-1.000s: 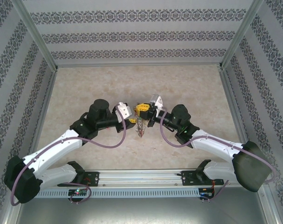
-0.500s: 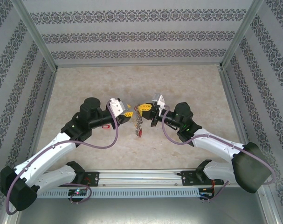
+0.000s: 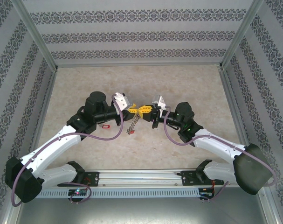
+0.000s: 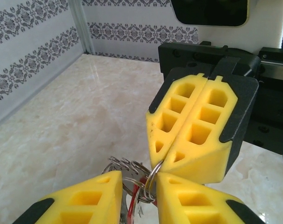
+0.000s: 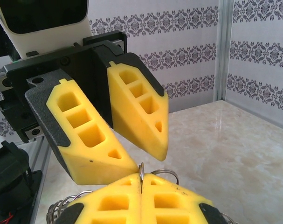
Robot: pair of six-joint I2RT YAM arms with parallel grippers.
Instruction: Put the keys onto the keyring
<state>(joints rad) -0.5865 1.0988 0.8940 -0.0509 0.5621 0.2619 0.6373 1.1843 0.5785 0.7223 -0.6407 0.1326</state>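
The keyring (image 4: 125, 165), a wreath of small grey wire loops, hangs above the table between the two grippers (image 3: 132, 122). My right gripper (image 5: 141, 179) is shut on one loop of it, whose edge stands up from the closed pads. My left gripper (image 4: 139, 179) faces the right gripper (image 4: 161, 161) tip to tip and is open. Several loops lie in its gap, one against its right finger (image 4: 178, 193). From the right wrist, the left gripper (image 5: 148, 161) shows spread fingers just above the pinched loop. A key with a red tag (image 3: 129, 132) dangles below the ring.
A small red object (image 3: 105, 126) lies on the marble table (image 3: 188, 84) beside the left arm. Patterned walls and metal posts (image 3: 36, 35) close off the back and sides. The arm bases sit on the rail (image 3: 141, 177) at the near edge.
My left gripper pulled back to the left, then returned to meet the right gripper's tips, its fingers closer together. The hanging ring swung slightly left. The right gripper kept its grip.
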